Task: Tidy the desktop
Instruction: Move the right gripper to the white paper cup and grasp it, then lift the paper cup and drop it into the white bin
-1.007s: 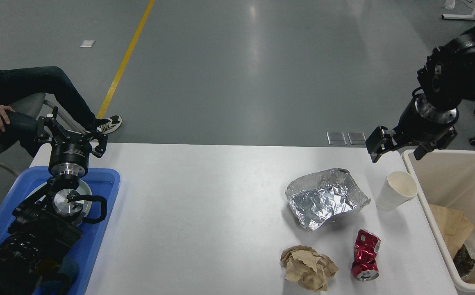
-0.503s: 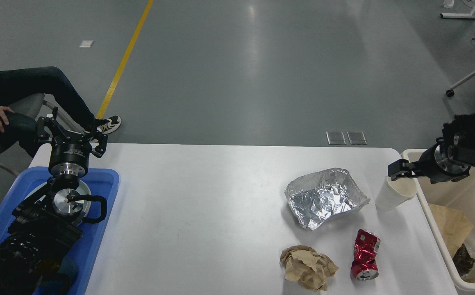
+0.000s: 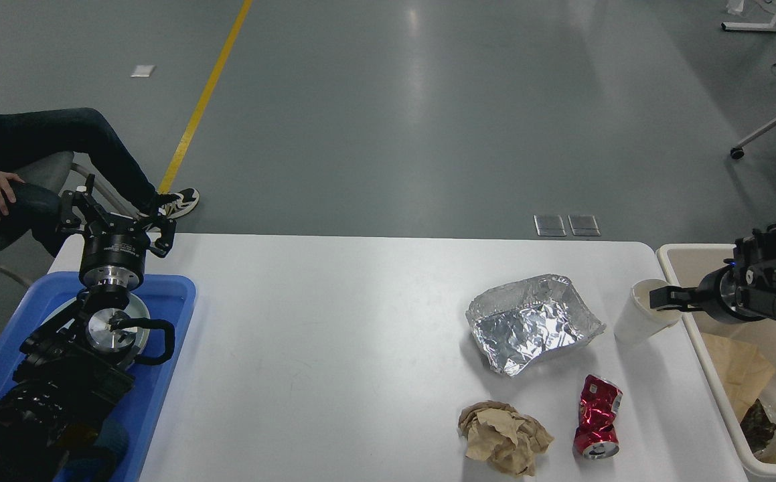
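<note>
- The white worktop [image 3: 334, 348] fills the lower middle of the head view, with a blue tray [image 3: 167, 335] at its left end and a beige bin [image 3: 695, 321] against its right edge.
- 4 loose items lie on the right part of the worktop: a crumpled foil container [image 3: 531, 323], a white paper cup [image 3: 645, 312], a crushed red can [image 3: 597, 416] and a wad of brown paper [image 3: 503, 438].
- The cup stands just beside the bin's near wall; the can and the paper wad lie near each other at the front, apart from the foil.
- The right pincer [image 3: 662, 299] reaches in from the right over the bin, its tip at the cup's rim; seen end-on and dark, so I cannot tell whether it is released or clenched.
- The left pincer [image 3: 117, 215] hangs above the far end of the tray, its fingers spread apart and grasping nothing.
- Brown paper and dark scraps lie inside the bin.
- A seated person's legs [image 3: 59, 147] show at the left, beyond the worktop.
</note>
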